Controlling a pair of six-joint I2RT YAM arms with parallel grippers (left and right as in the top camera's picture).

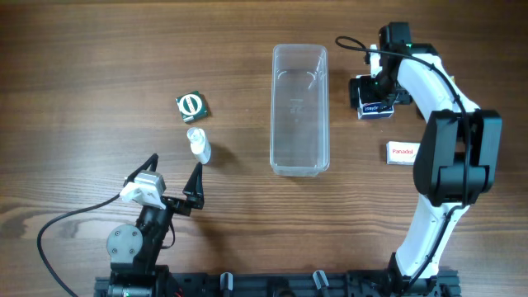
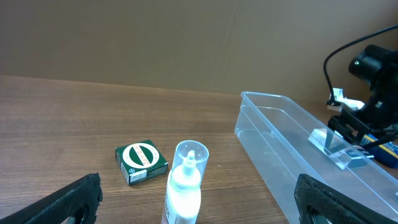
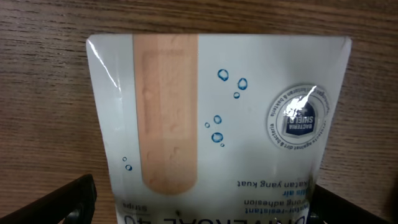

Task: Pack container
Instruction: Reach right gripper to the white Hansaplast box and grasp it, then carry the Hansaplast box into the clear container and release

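The container is a clear, long plastic tub, empty, in the middle of the table; it also shows in the left wrist view. My right gripper is open at the far right, low over a white and blue plaster box that lies on the table. In the right wrist view the plaster box fills the frame, with the gripper fingers at either side of it. My left gripper is open and empty at the front left, just behind a white bottle standing upright.
A green box with a white round logo lies beyond the bottle; the left wrist view shows the box and the bottle. A white and red Panadol box lies right of the container.
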